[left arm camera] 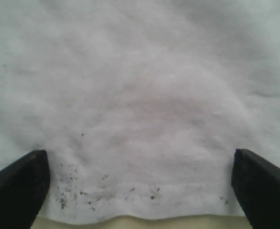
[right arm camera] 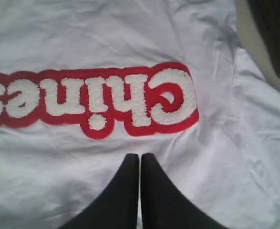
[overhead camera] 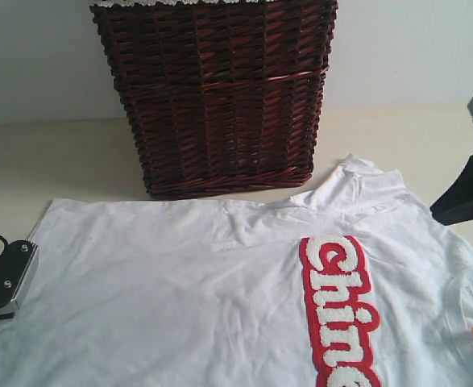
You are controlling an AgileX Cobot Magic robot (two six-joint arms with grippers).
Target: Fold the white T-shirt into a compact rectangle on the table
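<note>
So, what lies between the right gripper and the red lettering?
Only bare cloth of the white T-shirt; the right wrist view shows it.

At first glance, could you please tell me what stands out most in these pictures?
The white T-shirt lies spread across the table, its red lettered band toward the right of the exterior view. A dark wicker basket stands behind it.

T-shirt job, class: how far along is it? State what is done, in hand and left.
Done: the T-shirt lies spread flat on the table, no fold visible. In hand: the left end effector stands open over the hem; the right end effector is shut beside the lettering, gripping nothing visible. Left: every fold.
</note>
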